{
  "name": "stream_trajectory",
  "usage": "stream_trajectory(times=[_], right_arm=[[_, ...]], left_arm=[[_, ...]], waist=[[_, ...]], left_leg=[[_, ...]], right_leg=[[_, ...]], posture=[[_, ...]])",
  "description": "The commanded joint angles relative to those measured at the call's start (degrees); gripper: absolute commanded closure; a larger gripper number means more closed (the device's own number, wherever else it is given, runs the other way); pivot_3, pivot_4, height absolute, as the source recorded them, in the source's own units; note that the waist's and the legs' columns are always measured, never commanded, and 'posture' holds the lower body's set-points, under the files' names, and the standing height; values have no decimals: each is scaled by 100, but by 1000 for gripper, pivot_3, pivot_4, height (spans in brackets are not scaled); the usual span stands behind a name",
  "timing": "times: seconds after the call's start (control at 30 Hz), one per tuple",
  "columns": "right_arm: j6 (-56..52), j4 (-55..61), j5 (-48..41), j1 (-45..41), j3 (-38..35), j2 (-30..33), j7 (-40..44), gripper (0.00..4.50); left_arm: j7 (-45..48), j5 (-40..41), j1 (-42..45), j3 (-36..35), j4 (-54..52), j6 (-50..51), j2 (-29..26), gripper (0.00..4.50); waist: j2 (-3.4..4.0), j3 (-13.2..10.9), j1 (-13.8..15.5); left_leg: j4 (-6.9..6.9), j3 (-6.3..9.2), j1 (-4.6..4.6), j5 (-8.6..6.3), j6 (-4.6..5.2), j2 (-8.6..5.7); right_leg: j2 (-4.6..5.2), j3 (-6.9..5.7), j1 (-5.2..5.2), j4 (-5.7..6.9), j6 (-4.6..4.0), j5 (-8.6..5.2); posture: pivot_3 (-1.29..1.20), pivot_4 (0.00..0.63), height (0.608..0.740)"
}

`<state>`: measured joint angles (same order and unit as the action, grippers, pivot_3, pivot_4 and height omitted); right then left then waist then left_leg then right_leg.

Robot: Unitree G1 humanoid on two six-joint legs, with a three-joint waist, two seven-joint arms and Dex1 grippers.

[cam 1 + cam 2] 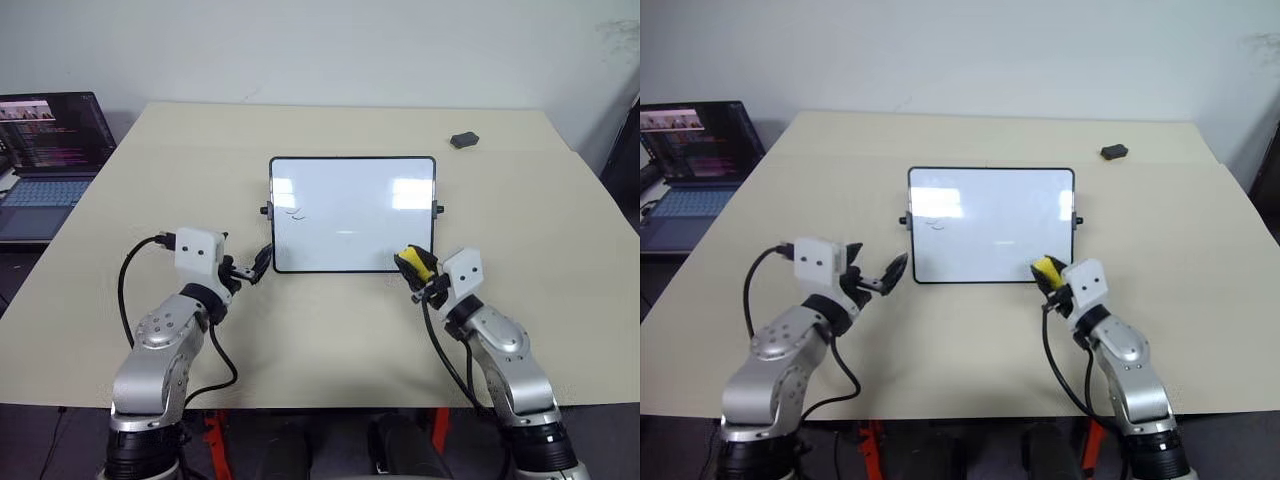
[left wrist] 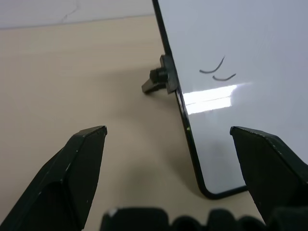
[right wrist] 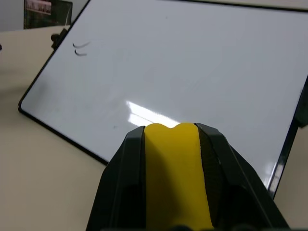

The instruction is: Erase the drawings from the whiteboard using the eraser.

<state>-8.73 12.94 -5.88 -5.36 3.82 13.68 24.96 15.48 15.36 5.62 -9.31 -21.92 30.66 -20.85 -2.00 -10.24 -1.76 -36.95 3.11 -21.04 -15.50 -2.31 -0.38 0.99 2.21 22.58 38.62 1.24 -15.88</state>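
At whiteboard (image 1: pixel 352 213) near-right corner, right gripper (image 1: pixel 414 268) clamping eraser (image 1: pixel 417 262) — left gripper (image 1: pixel 251 268) gaping.

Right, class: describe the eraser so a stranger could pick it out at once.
On the beige table, find the whiteboard and go to its near right corner. There the right gripper is shut on the eraser, a small yellow block, unlike the dark grey lump further back.

Whiteboard (image 1: pixel 352 213) lies mid-table (image 1: pixel 300 340), drawings (image 1: pixel 295 212) faint near its left edge. Right gripper (image 1: pixel 414 268) clamps yellow eraser (image 1: pixel 417 262) at board's near right corner. Left gripper (image 1: pixel 250 268) spread wide beside near left corner. Dark grey lump (image 1: pixel 464 140) far right. Laptop (image 1: pixel 45 160) at left, off table.
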Motion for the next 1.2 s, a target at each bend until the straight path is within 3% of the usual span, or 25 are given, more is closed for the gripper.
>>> stream_trajectory(times=[0.03,0.27,0.67,0.93,1.2], right_arm=[[235,216,75,-279,158,74,98,3357],[1080,-723,750,-1587,689,225,271,3357],[2116,-2636,1094,-3431,955,-457,50,3357],[2837,-5158,1795,-4878,1189,-1046,-727,3357],[2983,-7129,2293,-5549,1430,-1444,-1137,3357]], left_arm=[[-51,70,30,-166,-256,-82,31,0],[262,317,300,-305,-205,649,-529,0],[1572,1420,836,-664,57,1755,-1803,0],[1422,1267,820,-691,214,1921,-2008,0],[1423,1288,762,-575,74,1941,-1993,0]], waist=[[0,0,0],[0,-2,-12],[4,-6,-40],[4,-7,-76],[5,-7,-86]], left_leg=[[0,1,0,0,0,0],[-1,1,11,1,0,5],[5,3,-3,0,-1,5],[4,3,-1,0,-1,4],[4,-2,-21,0,-2,2]], right_leg=[[0,-1,0,1,0,0],[-10,-2,-5,5,25,-15],[-4,-6,8,0,-4,1],[-3,-4,12,8,-6,1],[1,-1,39,14,-8,2]], posture=[[0,150,740],[0,150,740],[0,150,740],[0,150,740],[0,150,740]])
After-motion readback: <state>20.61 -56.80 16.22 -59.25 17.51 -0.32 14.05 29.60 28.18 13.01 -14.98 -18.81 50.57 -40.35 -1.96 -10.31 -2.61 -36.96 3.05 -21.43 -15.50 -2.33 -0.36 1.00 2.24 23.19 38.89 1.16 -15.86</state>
